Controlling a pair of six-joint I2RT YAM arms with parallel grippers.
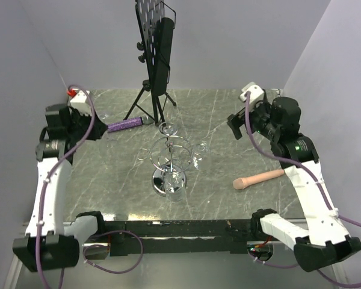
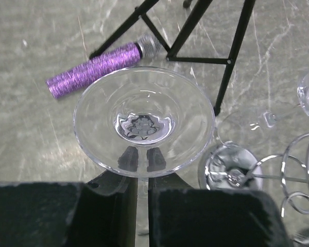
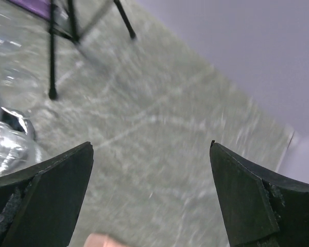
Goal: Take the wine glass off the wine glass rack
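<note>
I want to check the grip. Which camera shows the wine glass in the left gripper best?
Left wrist: the wine glass sits large and close, its stem pinched in the left gripper. Top external shows it only faintly; right wrist misses it.

Left gripper (image 2: 142, 181), far left: jaws pinched on wine glass (image 2: 144, 103) stem. Right gripper (image 3: 152, 154), far right: jaws spread wide.

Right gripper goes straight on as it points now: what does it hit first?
Probably the bare grey marbled tabletop, dead ahead between the fingers of the open right gripper. The black tripod leg sits left of that line; depth is unclear.
</note>
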